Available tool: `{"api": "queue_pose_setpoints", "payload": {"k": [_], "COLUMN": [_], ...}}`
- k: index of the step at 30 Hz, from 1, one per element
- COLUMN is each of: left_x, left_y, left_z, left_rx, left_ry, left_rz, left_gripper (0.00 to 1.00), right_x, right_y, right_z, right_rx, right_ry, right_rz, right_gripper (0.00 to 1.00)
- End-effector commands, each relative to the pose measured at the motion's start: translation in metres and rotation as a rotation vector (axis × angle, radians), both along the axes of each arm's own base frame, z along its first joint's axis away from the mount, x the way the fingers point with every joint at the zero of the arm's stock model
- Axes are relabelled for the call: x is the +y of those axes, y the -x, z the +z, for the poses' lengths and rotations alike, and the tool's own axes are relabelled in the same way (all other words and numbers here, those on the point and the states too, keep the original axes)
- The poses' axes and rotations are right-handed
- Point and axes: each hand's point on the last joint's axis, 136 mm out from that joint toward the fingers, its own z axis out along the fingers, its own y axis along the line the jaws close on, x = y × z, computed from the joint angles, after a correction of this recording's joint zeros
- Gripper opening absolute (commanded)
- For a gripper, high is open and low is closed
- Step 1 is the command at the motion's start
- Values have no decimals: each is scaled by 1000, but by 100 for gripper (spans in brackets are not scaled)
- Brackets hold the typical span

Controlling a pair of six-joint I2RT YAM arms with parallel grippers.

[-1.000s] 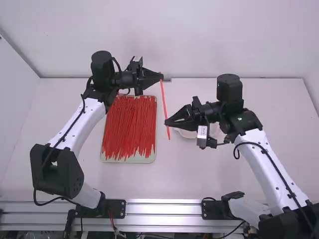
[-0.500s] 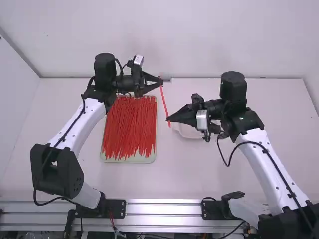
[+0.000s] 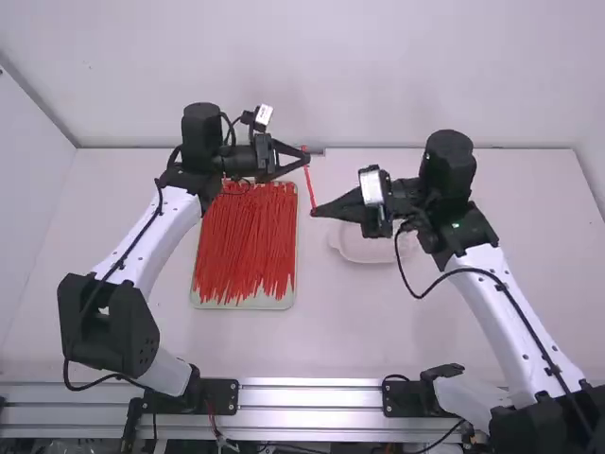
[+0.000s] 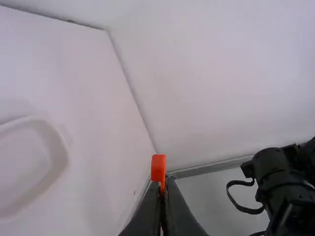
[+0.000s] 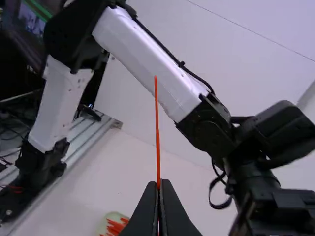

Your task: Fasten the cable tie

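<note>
1. We see two arms, the left arm (image 3: 151, 236) and the right arm (image 3: 501, 317), each built of smooth, rounded white links with black joints between them.
2. We note a black cylindrical motor housing on each: the left housing (image 3: 200, 128) and the right housing (image 3: 447, 156).
3. Each arm ends in a black pincer, the left pincer (image 3: 302, 163) and the right pincer (image 3: 316, 210), with two slim fingers tapering to a narrow tip.
4. A small white camera box sits on each wrist, the left box (image 3: 262, 115) and the right box (image 3: 371, 194).
5. We see thin black cables along the links: the left cable (image 3: 106, 279) hugs its arm, and the right cable (image 3: 399, 270) hangs in a loop.
6. Black mounting plates, the left plate (image 3: 213, 397) and the right plate (image 3: 425, 392), carry the bases.
</note>
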Motion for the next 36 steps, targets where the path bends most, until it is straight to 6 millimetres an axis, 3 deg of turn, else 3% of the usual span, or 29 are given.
{"api": "queue_pose_setpoints", "payload": {"k": [1,5,9,12,15,19,25,36], "left_x": [1,0,1,1,3,0,1,1], "left_y": [-6,-6,-7,-8,-11,-10,-10,-10], "left_z": [14,17,17,21,29,48,64,59], "left_rx": [-155,-365,-478,-614,-723,-904,-1097,-1401], "left_ry": [-24,-73,-105,-130,-142,-137,-151,-257], "left_rz": [8,-14,-23,-32,-25,-20,-7,-35], "left_gripper": [2,2,2,2,2,2,2,2], "right_x": [-2,2,4,6,6,6,9,8], "right_y": [15,-2,-20,-44,-55,-76,-79,-75], "right_z": [9,14,31,45,47,28,1,-4], "right_rx": [-30,99,254,421,516,716,934,1138], "right_ry": [-18,13,2,-50,-67,-35,72,129], "right_rz": [88,-17,-117,-232,-247,-253,-160,-127], "right_gripper": [0,0,0,0,0,0,0,0]}}
